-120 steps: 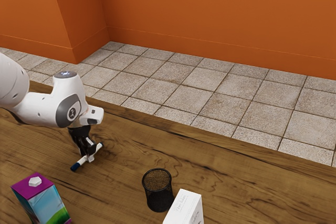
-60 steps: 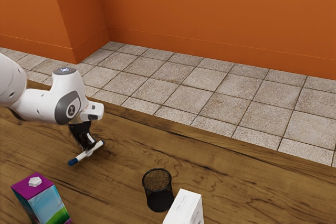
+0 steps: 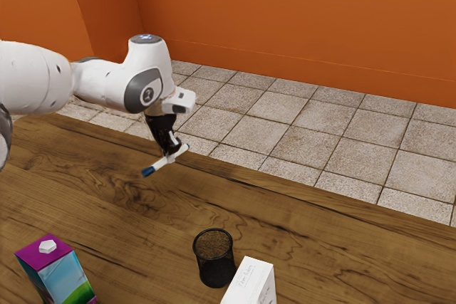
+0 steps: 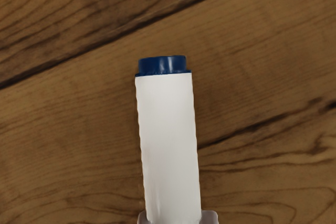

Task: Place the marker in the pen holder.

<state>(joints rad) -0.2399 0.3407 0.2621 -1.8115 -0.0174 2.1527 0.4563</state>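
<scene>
Held marker (image 3: pixel 161 164), white box (image 3: pixel 251 282) beside pen holder (image 3: pixel 216 261), carton (image 3: pixel 59 273) apart

Room lies above the pen holder (image 3: pixel 216 270), with a white box (image 3: pixel 249 280) beside.

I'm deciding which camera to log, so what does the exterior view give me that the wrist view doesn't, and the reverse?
Exterior view's own: the black mesh pen holder, the purple-topped carton, the white box, the orange wall, and the arm with its gripper holding the marker up above the table.

Wrist view's own: a close-up of the stepped shape of one blue marker end.

Shared: the marker's white barrel, the wood table and some pale floor.
</scene>
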